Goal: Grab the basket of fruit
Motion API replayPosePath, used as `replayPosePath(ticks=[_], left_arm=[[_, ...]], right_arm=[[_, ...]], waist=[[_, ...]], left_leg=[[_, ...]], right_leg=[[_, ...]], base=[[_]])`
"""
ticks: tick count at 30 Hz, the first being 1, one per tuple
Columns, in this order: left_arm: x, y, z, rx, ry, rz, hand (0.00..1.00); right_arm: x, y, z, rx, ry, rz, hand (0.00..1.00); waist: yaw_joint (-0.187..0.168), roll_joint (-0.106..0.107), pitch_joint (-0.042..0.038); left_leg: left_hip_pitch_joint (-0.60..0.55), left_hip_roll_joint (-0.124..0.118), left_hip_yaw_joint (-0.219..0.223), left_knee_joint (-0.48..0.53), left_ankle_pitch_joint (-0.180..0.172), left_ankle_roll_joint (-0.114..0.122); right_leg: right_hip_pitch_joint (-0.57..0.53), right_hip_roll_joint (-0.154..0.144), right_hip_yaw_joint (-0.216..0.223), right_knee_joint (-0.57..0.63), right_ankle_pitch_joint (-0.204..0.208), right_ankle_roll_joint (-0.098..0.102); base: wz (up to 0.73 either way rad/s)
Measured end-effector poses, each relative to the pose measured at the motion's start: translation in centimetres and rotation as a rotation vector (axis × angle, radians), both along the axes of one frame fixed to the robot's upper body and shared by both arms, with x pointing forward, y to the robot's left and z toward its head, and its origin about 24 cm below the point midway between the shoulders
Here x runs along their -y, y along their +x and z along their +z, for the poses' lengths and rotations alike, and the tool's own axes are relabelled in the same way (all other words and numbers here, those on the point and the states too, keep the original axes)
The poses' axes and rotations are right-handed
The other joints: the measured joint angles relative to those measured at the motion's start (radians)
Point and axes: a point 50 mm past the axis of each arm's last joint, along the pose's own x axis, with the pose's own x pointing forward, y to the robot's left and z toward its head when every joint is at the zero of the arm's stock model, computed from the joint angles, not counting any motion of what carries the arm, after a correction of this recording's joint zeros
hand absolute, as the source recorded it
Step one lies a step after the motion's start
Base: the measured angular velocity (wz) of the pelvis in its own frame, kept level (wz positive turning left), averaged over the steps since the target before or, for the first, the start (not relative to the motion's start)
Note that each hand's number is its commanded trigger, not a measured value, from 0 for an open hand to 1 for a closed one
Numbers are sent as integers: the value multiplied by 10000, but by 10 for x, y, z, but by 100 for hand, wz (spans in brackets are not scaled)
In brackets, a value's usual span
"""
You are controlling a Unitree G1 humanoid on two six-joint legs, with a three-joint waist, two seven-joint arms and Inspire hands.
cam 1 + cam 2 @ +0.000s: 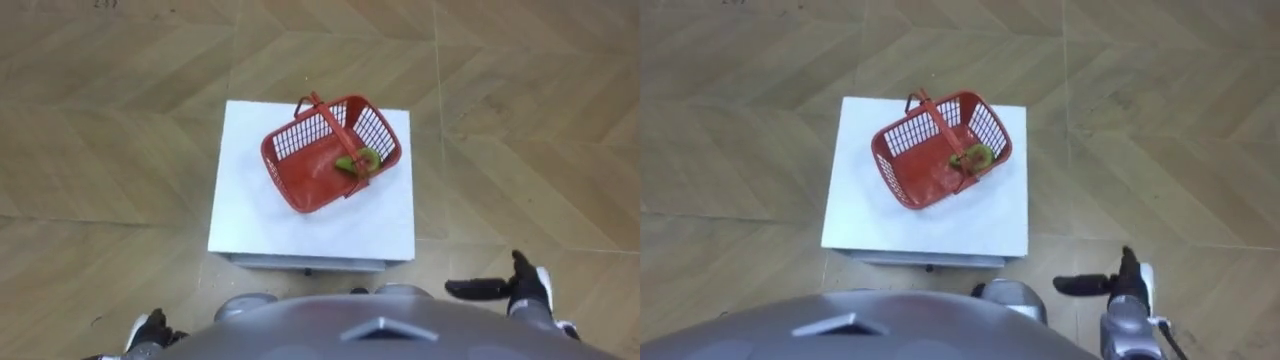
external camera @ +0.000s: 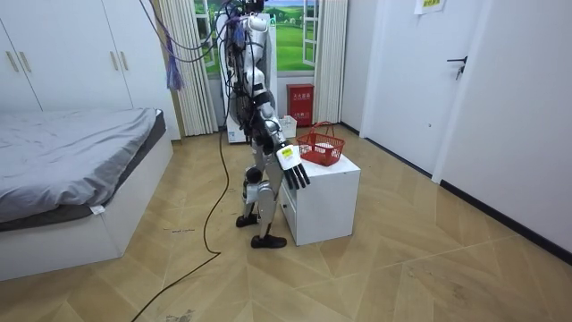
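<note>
The red plastic mesh basket (image 1: 300,182) stands askew on a low white table (image 1: 250,215), towards its far right part. Its handle (image 1: 330,128) is upright across the middle. Green fruit (image 1: 358,160) lies in the basket's right end. My right hand (image 1: 527,285) hovers open at the lower right, beside the table's near right corner and well short of the basket, fingers straight. My left hand (image 1: 150,328) hangs low at the lower left, near my body. In the room view I stand close against the table (image 2: 326,192), facing the basket (image 2: 320,148).
Herringbone wood floor (image 1: 520,120) surrounds the table on all sides. In the room view a bed (image 2: 71,161) lies behind me on the room view's left. A red box (image 2: 299,97) stands by the window, and a door (image 2: 420,80) is on the right.
</note>
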Motion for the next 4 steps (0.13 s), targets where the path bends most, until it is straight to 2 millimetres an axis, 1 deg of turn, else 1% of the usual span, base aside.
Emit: replayPosePath(ticks=[3, 4], left_arm=[[2, -2, -1, -192, -200, 35, 0], [2, -3, -1, -305, -246, 56, 0]], right_arm=[[-5, -7, -4, -539, 524, 10, 0], [-6, -11, -6, -848, 725, -17, 0]], waist=[[4, -22, 24], [2, 22, 4]], left_leg=[[47, -22, 12, -3, -6, -2], [104, -25, -29, 0, -14, -7]], right_leg=[[50, 9, -2, -19, -22, 2], [123, 14, -25, -36, -33, 4]], base=[[0], [0]])
